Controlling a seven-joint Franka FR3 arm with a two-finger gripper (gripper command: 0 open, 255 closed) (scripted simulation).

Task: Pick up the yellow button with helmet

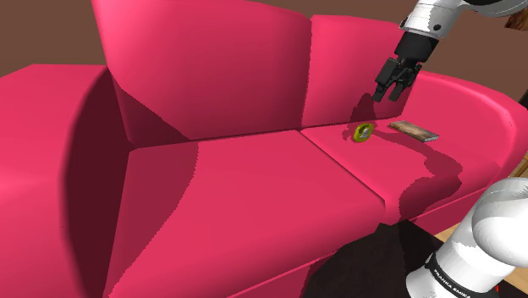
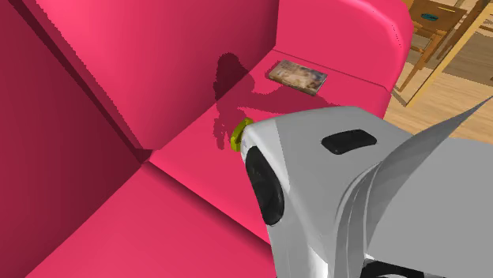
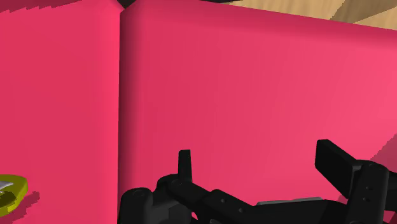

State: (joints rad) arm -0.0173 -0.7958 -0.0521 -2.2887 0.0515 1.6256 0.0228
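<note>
Approach step: the claw [image 1: 387,95] is held spread above the sofa [image 1: 237,186].
The yellow button [image 1: 364,132] is seen on the seat cushion, near a flat brown card [image 1: 414,129], below the claw and off to one side (nothing is gripped). It must next be centred over the button, lowered, then closed.

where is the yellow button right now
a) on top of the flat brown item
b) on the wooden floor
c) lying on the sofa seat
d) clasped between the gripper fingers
c: the yellow button lies on the pink sofa seat beside the flat brown item, while the open gripper hangs clear of it, holding nothing.
</note>
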